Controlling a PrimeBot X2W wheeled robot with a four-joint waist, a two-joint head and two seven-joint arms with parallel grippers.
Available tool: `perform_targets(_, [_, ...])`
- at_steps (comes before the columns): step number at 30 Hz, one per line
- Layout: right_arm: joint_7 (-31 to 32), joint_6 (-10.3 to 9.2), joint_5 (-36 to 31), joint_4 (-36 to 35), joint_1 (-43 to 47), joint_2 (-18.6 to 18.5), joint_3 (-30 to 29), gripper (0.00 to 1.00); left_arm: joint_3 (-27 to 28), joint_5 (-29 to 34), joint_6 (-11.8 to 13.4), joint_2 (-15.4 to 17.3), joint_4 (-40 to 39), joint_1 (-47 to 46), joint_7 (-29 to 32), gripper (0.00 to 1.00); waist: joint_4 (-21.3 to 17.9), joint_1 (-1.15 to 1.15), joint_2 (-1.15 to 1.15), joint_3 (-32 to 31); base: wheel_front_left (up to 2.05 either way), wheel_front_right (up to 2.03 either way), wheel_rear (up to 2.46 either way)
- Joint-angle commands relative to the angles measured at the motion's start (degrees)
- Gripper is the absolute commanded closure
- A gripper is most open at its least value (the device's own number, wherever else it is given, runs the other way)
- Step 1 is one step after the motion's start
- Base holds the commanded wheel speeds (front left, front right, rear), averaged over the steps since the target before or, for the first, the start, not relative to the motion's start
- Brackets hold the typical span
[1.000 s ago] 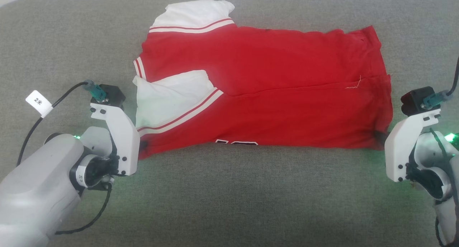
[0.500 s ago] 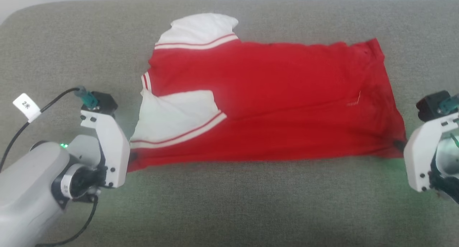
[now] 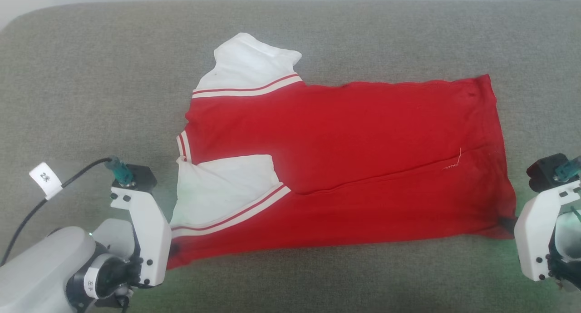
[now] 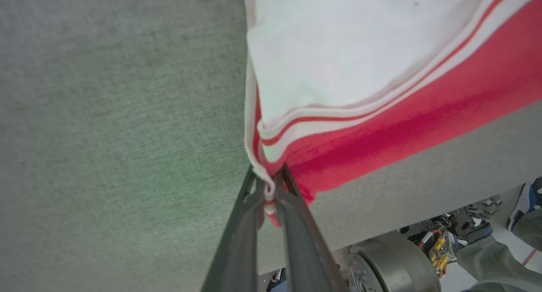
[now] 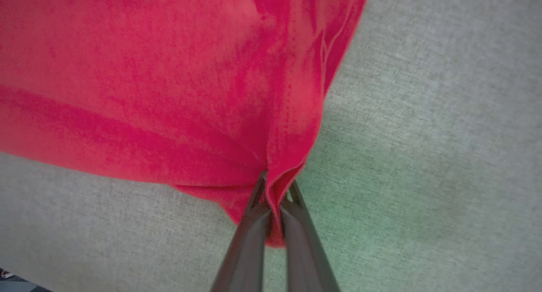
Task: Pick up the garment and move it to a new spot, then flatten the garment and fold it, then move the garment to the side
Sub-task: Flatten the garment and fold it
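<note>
1. Pinching the garment (image 3: 363, 167) at its near left corner, the left gripper (image 4: 269, 186) has its 2 fingers pressed together on the striped trim (image 4: 322, 122), just below the white near sleeve (image 3: 222, 190).
2. The right gripper (image 5: 275, 190) has its 2 fingers closed on a bunched red corner at the garment's near right end.
3. The garment lies across the middle of the grey padded surface (image 3: 91, 86). Its long side runs left to right, and its near edge is stretched between the 2 grippers.
4. Done, as far as can be judged: the garment is spread flat with few wrinkles. A long crease across the red body, with the near sleeve lying on top, suggests at least 1 lengthwise fold is in.
5. The far sleeve (image 3: 249, 67) sticks out beyond the far edge and is not tucked in.
6. Left, by the same judgement: tucking that sleeve, folding the garment end to end into a compact packet, and moving it to the side. The task looks roughly halfway through.
7. It cannot be told whether the held edge is being laid down or raised for another fold.
</note>
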Motion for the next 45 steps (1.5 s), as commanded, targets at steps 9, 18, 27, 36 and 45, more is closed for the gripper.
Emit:
perform_targets(9, [-3.1, -0.12, 0.0, 3.0, -1.1, 1.5, 1.0, 0.00, 0.9, -0.5, 0.7, 0.4, 2.4, -0.6, 0.4, 0.00, -1.4, 0.00, 0.00, 0.1, 0.00, 0.00, 0.00])
perform_targets(18, [-8.1, -0.12, -0.4, -1.5, -0.8, 0.9, -2.0, 0.00, 3.6, 2.1, 2.3, 5.7, -4.4, -6.4, 2.4, 0.00, -3.3, 0.00, 0.00, 0.1, 0.00, 0.00, 0.00])
perform_targets(27, [-22.4, -0.08, -4.6, -6.0, -3.7, 3.8, -5.0, 0.00, 5.7, 6.6, -2.4, 3.9, -0.2, -15.6, 0.1, 0.00, -6.7, 0.00, 0.00, 2.0, 0.00, 0.00, 0.00])
perform_targets(36, [-45.5, -0.11, -13.0, -6.8, -9.7, 11.0, -4.2, 0.00, 5.5, 11.6, -9.7, -0.3, 12.6, -26.5, -1.4, 0.00, -12.7, 0.00, 0.00, 6.6, 0.00, 0.00, 0.00])
perform_targets(45, [-55.3, -0.11, -15.0, -2.7, -12.2, 15.5, -0.9, 0.00, 4.7, 14.9, -14.1, -3.4, 24.5, -35.7, -0.8, 0.00, -17.0, 0.00, 0.00, 11.0, 0.00, 0.00, 0.00])
